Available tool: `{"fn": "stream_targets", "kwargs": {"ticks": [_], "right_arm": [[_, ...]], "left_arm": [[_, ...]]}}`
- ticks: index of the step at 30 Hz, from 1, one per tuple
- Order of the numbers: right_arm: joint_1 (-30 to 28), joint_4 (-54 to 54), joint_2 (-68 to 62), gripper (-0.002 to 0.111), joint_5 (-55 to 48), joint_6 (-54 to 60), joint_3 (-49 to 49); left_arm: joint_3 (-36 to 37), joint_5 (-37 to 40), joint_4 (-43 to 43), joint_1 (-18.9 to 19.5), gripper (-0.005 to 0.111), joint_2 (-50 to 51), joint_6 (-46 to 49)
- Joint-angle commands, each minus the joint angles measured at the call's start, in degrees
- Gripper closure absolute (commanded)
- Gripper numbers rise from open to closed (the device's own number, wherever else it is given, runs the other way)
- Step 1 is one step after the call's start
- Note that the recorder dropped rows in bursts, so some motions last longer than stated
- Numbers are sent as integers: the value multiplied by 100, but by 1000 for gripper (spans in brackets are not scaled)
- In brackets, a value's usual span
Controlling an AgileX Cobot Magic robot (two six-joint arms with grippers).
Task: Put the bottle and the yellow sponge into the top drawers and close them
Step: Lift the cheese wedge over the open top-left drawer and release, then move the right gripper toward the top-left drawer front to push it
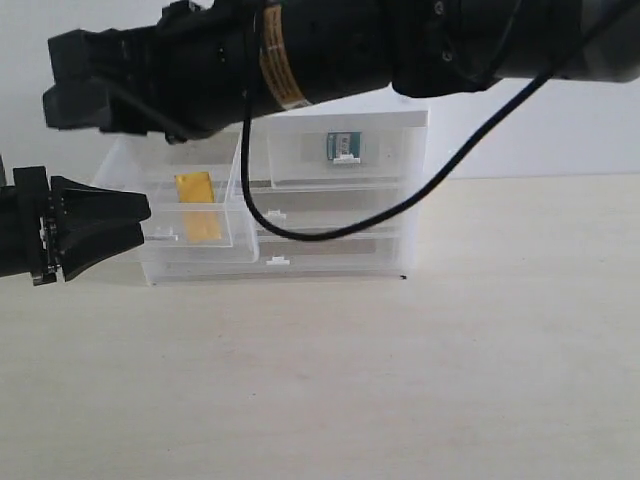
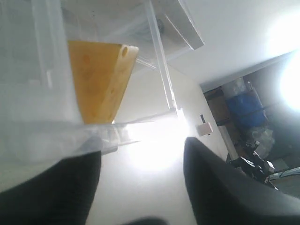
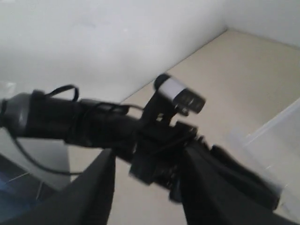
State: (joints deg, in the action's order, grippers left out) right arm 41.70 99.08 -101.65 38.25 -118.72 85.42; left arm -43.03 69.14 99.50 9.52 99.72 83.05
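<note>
The yellow sponge (image 1: 195,205) (image 2: 101,79) lies in the left top drawer (image 1: 190,250), which is pulled out of the cabinet. Behind the front of the right top drawer (image 1: 385,160), which is pushed in, the bottle (image 1: 343,146) shows its teal label. My left gripper (image 1: 147,222) (image 2: 140,149) is open at the left front corner of the pulled-out drawer, holding nothing; one finger (image 2: 56,187) is right by the drawer wall. My right arm reaches across above the cabinet, and its gripper (image 1: 72,92) (image 3: 147,157) is open and empty at the upper left.
Two full-width drawers with white tab handles (image 1: 275,214) (image 1: 278,261) sit shut under the top ones. A black cable (image 1: 300,232) from the right arm loops in front of the cabinet. The beige table (image 1: 400,380) stretches toward the front and right.
</note>
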Motion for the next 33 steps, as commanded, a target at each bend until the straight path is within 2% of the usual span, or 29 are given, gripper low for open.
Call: {"fn": "stream_targets", "kwargs": {"ticks": [1, 3, 4, 6, 7, 13, 17, 21, 27, 33], "right_arm": [[-8, 87, 39, 83, 544, 179, -592], [-8, 87, 39, 103, 469, 421, -922], [-8, 87, 39, 108, 352, 516, -1092], [-8, 87, 39, 108, 104, 601, -1349], [-8, 87, 39, 108, -70, 659, -1489], [-8, 87, 39, 108, -1690, 980, -2020], [-8, 87, 39, 108, -2097, 1026, -2017], [3, -309, -40, 108, -2626, 1366, -2006], [3, -596, -590, 108, -2599, 1590, -1109], [3, -583, -618, 108, -3254, 1625, -467]], "left_arm": [[-25, 82, -37, 0, 60, -43, -115], [-25, 82, -141, 0, 73, -54, -102], [-25, 82, -191, 0, 80, -54, -102], [-25, 82, -291, 0, 98, -54, -102], [-25, 82, -337, 0, 102, -54, -84], [-25, 82, -438, 0, 102, -54, -84], [-25, 82, -462, 0, 102, -54, -84], [-37, -292, -350, 0, 102, -54, -84], [-407, -547, 44, -3, 102, -41, -97], [-1122, -747, 44, -83, 102, -41, -295]]}}
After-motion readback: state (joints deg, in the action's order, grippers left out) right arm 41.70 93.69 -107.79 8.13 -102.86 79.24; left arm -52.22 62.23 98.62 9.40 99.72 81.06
